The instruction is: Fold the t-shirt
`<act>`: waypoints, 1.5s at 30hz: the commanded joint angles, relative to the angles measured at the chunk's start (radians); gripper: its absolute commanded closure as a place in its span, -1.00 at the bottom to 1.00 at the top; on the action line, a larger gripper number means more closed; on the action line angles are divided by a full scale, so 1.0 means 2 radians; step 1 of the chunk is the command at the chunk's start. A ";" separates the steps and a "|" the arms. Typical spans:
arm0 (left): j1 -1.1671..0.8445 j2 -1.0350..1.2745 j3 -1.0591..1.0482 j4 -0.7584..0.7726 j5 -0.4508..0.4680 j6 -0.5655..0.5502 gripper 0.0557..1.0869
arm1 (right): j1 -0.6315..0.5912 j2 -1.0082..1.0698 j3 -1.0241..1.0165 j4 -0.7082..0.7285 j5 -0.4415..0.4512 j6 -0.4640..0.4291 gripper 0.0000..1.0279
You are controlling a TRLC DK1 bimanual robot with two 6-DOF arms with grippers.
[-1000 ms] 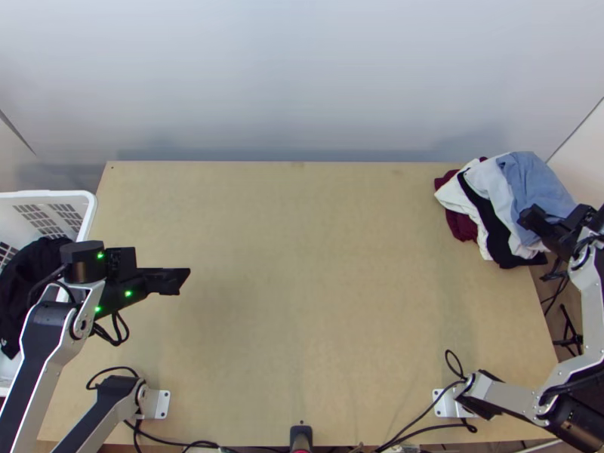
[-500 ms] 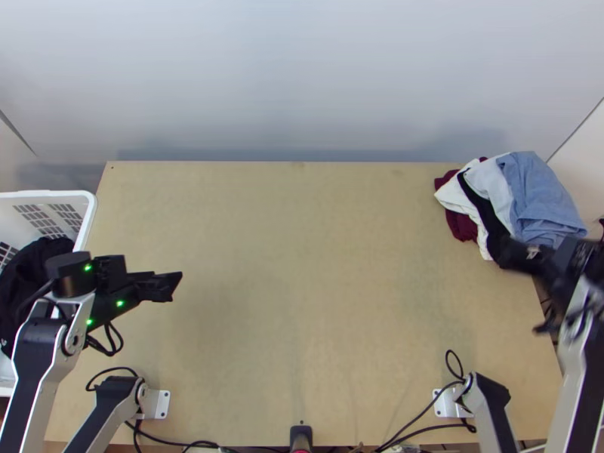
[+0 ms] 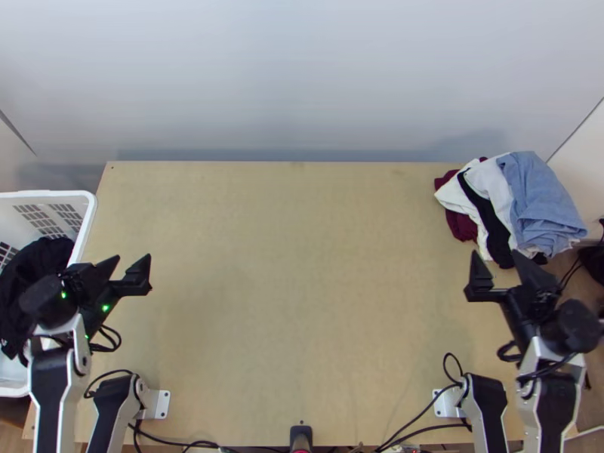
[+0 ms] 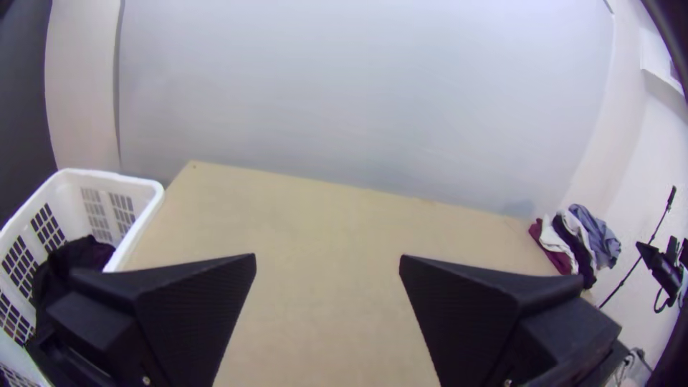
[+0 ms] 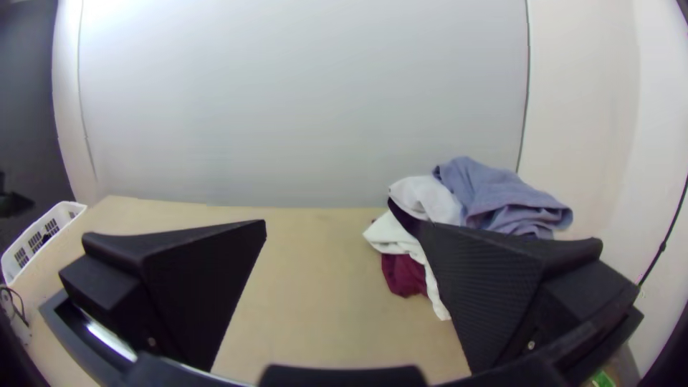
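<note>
- Progress: no fold is taking shape; the work is, by judgement, standing at its end.
- Remaining: only drawing the arms back is pending.
- Probable workpiece: a light blue cloth is lying on top of the pile, just beyond the right gripper — likely the t-shirt, though its outline is too crumpled for confirming.
- Condition of workpiece: the cloth is lying bunched, with uneven creases; sleeves and hem are not readable.
- Other garments: a pile is resting just beyond the right gripper. Maroon, white and black layers are overlapping, and the light blue garment is lying wrinkled on top. Whether another t-shirt is included is uncertain.
- Left end effector: its fingers are standing wide apart — gripping nothing.
- Right end effector: its fingers are likewise standing well separated, holding no fabric, and are pointing toward the far side of the table.
</note>
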 commanded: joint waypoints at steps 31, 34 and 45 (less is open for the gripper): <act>-0.044 -0.261 -0.280 0.202 -0.059 0.010 -0.90 | -0.031 -0.191 -0.276 0.178 0.044 0.021 -0.93; -0.044 -0.262 -0.280 0.202 -0.059 0.010 -0.90 | -0.037 -0.191 -0.276 0.178 0.046 0.021 -0.93; -0.043 -0.261 -0.280 0.201 -0.059 0.010 -0.90 | -0.037 -0.191 -0.276 0.178 0.046 0.021 -0.93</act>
